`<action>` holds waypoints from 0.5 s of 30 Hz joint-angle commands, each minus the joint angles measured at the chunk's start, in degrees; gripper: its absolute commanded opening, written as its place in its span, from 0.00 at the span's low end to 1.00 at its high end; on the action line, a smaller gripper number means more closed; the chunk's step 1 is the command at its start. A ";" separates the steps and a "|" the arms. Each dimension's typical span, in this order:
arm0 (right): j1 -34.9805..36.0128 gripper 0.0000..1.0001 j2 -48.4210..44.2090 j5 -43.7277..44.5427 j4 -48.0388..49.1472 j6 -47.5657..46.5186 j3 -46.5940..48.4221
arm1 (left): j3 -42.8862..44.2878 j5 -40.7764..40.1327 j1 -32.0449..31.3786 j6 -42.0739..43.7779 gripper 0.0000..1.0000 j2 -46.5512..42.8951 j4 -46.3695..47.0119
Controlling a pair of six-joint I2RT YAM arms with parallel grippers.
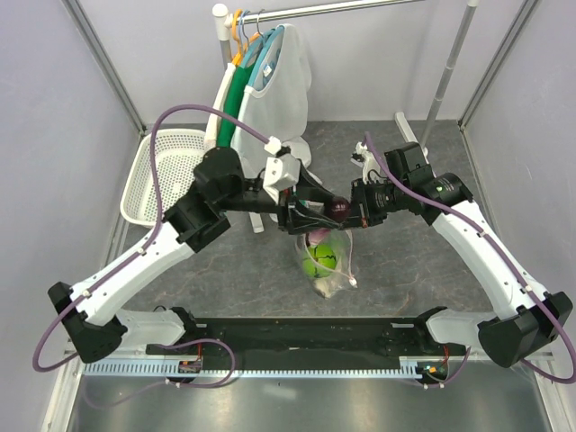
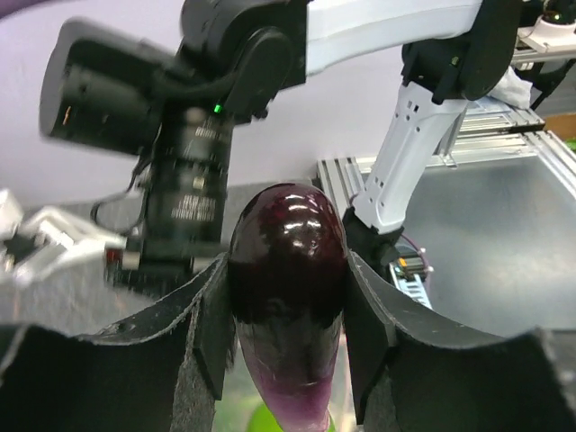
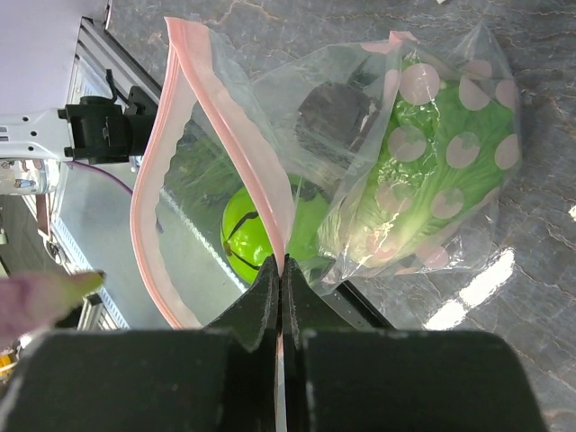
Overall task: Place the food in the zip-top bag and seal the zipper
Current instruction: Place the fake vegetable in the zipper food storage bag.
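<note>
My left claw [image 2: 290, 346] grips eggplant [image 2: 288, 261]; right claw [image 3: 283, 281] pinched on zipper [image 3: 148, 207]. Hold bag [image 3: 450, 144] mouth wide, lower eggplant tip-first, centred, then release.

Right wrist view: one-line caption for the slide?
Right fingers pinch the pink zipper of the bag, mouth open, lettuce and green fruit inside.

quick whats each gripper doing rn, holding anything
left gripper: closed on the purple eggplant
right gripper: shut, pinching the zip-top bag at its pink zipper
</note>
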 commanded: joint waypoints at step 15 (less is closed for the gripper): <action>-0.21 0.00 -2.42 -5.80 1.18 -0.82 0.42 | -5.15 2.77 -3.58 51.84 0.35 6.97 -11.02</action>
